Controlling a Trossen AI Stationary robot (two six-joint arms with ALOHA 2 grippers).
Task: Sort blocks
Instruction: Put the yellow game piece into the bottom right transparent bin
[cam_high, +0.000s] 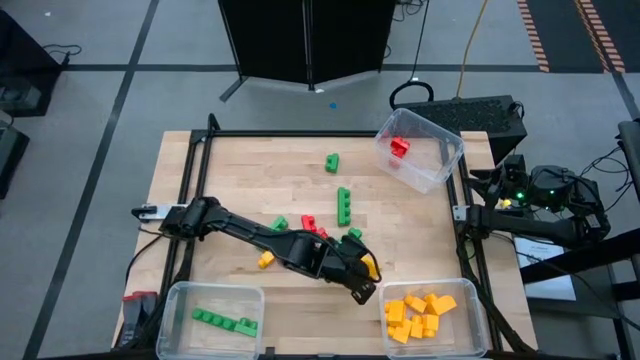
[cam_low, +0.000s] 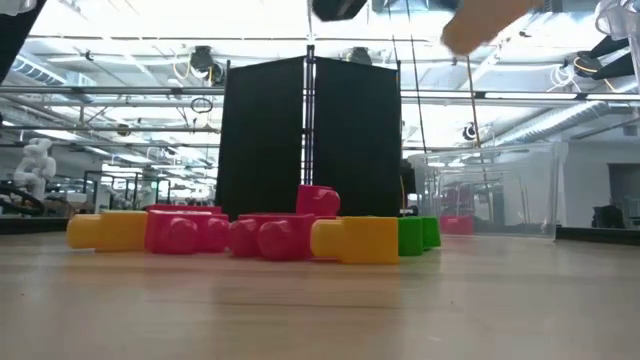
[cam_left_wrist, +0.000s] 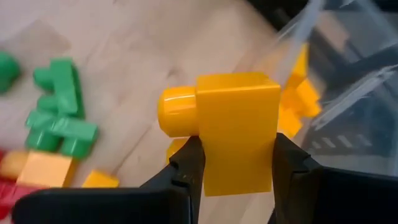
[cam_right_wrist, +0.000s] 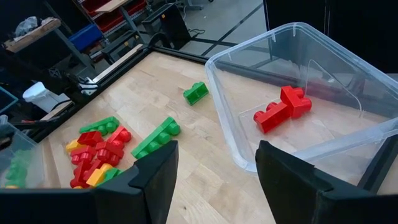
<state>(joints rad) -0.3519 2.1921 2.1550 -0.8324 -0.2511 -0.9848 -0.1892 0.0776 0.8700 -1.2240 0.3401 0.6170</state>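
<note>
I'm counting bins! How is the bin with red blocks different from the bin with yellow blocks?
The red-block bin holds only a couple of red blocks; the yellow-block bin holds a pile of yellow blocks. The red-block bin sits at the table's far right corner, turned askew; the yellow-block bin sits at the near right corner, square. Both are clear plastic.

I've got three clear plastic bins on my wooden table right now, one at the near left, one at the near right, one tilted at the far right, plus a black panel standing beyond the far edge.
</note>
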